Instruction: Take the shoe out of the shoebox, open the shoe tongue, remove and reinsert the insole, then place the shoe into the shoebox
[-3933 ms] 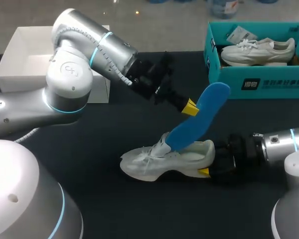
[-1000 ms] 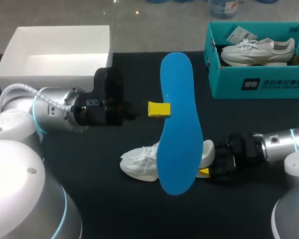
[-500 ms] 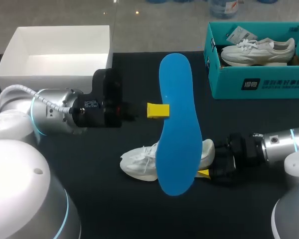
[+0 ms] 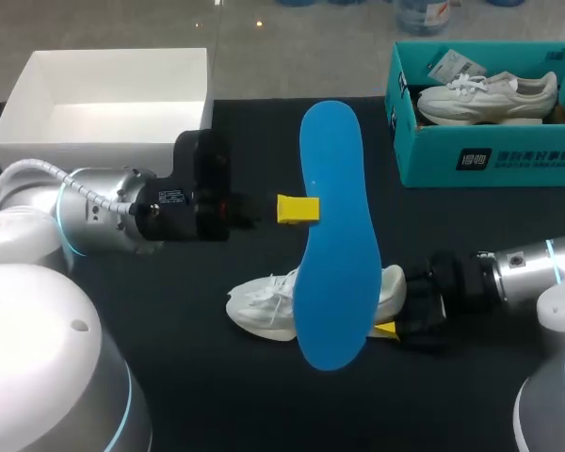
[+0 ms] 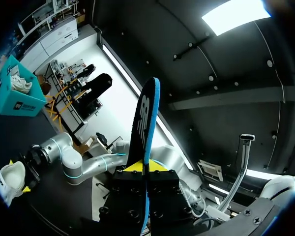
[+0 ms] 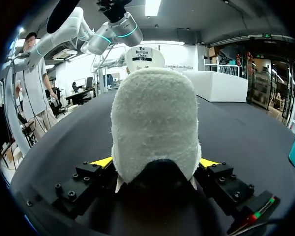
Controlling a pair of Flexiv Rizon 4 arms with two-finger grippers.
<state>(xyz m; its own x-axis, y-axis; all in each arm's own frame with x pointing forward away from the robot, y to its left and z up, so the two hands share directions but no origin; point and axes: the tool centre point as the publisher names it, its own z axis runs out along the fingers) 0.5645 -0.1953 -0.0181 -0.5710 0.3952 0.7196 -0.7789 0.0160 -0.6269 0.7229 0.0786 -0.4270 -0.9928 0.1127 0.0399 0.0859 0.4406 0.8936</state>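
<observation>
Guessing reinsertion's next: left fingers point(image 4: 298, 209) pinch the insole point(image 4: 334, 235) over the shoe point(image 4: 259, 309), right fingers point(image 4: 384, 328) clamp its three o'clock heel steady.

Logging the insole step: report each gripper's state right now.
Left gripper: shut on the blue insole.
Right gripper: shut on the heel of the white shoe.

Left arm point(image 4: 94, 212) and right arm point(image 4: 532, 268): glossy silver, cyan rings, black wrists.
</observation>
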